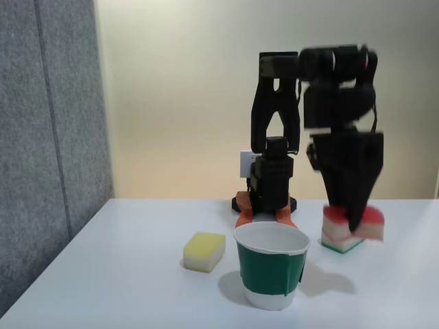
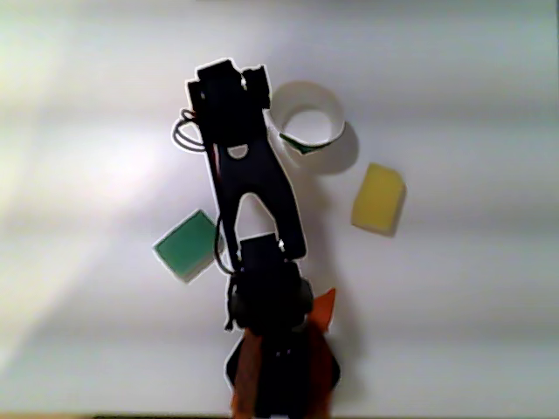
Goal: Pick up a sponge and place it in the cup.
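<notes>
The white table (image 1: 123,274) runs from the near edge of the fixed view back to a pale wall, with a grey fabric panel (image 1: 48,137) on the left. The black arm (image 1: 274,171) stands at the far side, its upper links bent forward and down to the right. The gripper (image 1: 355,223) points down there, lifted off the table, its dark fingers closed around the sponge (image 1: 336,218), whose red top and white layer show either side of them; it hangs right of the cup and about level with its rim. The cup (image 1: 271,271), white with a green band, stands near the front, open mouth up. A yellow sponge (image 1: 204,251) lies left of it. A green-topped white sponge (image 2: 187,246) lies on the table under the arm, partly hidden behind the held one in the fixed view
</notes>
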